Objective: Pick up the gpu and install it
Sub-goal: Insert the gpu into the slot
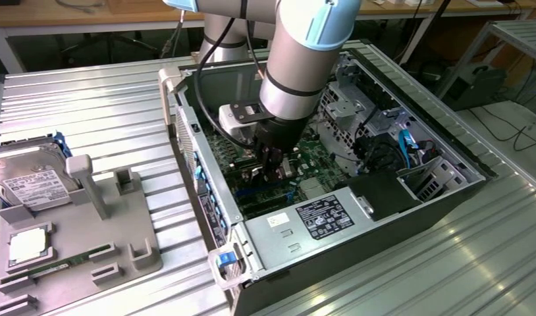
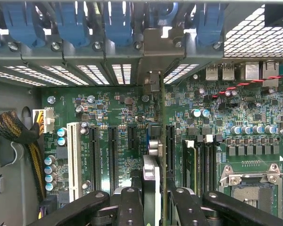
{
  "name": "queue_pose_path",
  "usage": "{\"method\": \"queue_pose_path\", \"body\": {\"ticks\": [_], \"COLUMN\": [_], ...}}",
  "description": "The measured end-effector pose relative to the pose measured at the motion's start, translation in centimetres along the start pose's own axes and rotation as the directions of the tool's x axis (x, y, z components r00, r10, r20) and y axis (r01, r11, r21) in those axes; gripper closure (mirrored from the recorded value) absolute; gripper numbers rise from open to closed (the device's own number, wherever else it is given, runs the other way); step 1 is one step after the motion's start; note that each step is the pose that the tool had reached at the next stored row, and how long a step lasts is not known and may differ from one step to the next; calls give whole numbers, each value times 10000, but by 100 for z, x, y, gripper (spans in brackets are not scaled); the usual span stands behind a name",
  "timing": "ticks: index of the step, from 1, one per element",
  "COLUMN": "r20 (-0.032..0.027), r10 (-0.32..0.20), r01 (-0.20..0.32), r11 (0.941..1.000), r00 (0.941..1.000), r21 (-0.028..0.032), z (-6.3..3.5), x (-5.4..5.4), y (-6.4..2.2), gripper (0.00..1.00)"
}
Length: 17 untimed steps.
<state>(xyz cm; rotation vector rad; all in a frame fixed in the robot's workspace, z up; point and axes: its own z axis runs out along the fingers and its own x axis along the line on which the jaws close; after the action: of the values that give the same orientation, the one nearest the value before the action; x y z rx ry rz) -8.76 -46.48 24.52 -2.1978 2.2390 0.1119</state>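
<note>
Seen edge-on, the gpu (image 2: 152, 175) is a thin green card standing upright over the green motherboard (image 2: 118, 108), with its silver bracket (image 2: 153, 52) against the rear slot openings of the case. My gripper (image 2: 153, 200) is shut on it, one black finger (image 2: 131, 203) on each side. The card sits in line with a black expansion slot (image 2: 170, 150); whether it is seated I cannot tell. In the exterior view my gripper (image 1: 270, 163) reaches down into the open computer case (image 1: 373, 217), holding the gpu (image 1: 282, 172) just above the board.
Blue latches (image 2: 66, 23) line the case's rear wall. A white slot (image 2: 74, 157), a cable bundle (image 2: 14, 129) and a CPU socket (image 2: 250, 183) flank the card. Outside the case, a grey fixture (image 1: 92, 224) carries a hard drive (image 1: 26, 181) and a green memory stick (image 1: 53, 266).
</note>
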Motion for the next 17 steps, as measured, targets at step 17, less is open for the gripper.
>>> {"method": "queue_pose_path", "body": {"ticks": [17], "r20": [-1], "r10": [-1], "r01": [1], "r11": [10000], "r00": [10000], "r21": [-5], "z": [-15], "x": [0], "y": [1], "gripper": [72]}}
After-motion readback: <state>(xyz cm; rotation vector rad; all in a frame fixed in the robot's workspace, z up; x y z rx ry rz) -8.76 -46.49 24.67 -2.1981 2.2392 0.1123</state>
